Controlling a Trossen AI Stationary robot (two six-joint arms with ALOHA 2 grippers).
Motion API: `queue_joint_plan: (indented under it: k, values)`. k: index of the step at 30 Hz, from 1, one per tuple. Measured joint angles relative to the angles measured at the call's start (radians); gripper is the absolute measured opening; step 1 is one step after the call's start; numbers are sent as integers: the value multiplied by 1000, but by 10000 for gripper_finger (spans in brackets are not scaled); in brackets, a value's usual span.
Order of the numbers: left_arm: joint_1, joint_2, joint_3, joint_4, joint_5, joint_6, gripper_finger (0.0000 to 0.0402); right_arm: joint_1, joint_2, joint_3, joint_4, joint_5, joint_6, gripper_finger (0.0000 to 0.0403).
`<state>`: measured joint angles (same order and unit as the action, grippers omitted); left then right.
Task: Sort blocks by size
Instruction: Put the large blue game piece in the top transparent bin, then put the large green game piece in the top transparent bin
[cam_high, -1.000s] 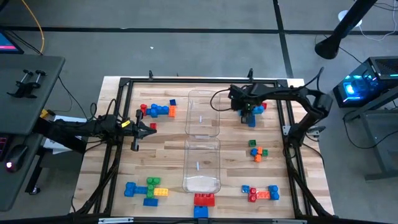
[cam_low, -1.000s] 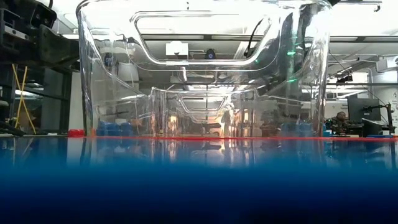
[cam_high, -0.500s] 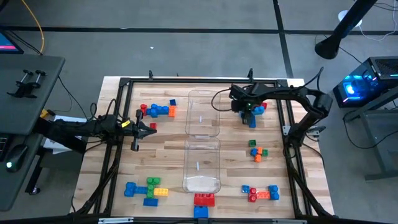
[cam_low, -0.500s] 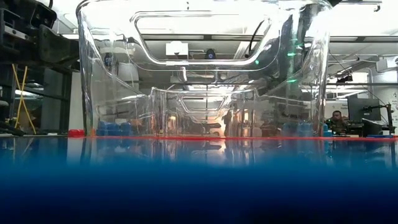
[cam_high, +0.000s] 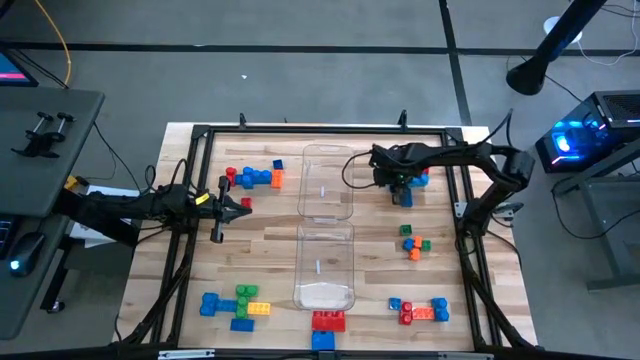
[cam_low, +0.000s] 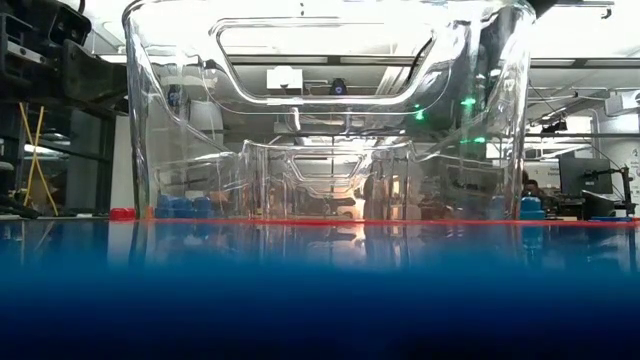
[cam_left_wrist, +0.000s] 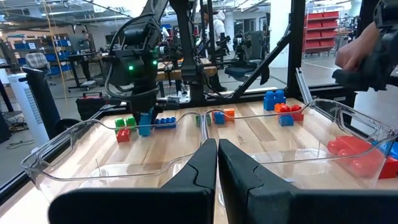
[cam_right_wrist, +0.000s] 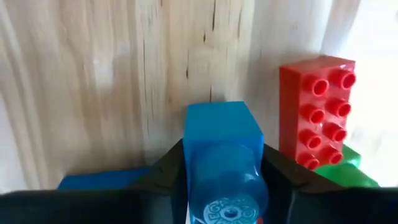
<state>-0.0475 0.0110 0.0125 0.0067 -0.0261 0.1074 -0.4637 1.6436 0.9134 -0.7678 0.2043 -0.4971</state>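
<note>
Since a second ago, the right gripper has lowered slightly toward the tabletop and now pinches a small blue block beside a red block. Both clear bins along the middle hold nothing. Left gripper hovers left of them, fully closed and holding nothing.

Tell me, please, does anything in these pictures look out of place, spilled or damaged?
Nothing stands out. The blocks lie in loose groups on the table, none inside the two clear bins, which sit in line, upright. The right gripper is shut on a small blue block; the left gripper waits shut.
</note>
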Motion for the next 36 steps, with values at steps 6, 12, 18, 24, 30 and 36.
queue_joint_plan:
  k: [6,12,18,24,30,36]
  values:
    - [0,0,0,0,0,0,5,-1,-1,184,-156,1,42,130]
    - [0,0,0,0,0,0,5,-1,-35,488,-86,-136,164,130]
    - [0,0,0,0,0,0,5,14,-28,594,194,-361,406,130]
    - [0,0,0,0,0,0,5,76,61,590,218,-384,505,130]
    - [0,0,0,0,0,0,5,123,115,590,292,-312,576,244]
    - [0,0,0,0,0,0,5,115,94,637,253,-382,619,340]
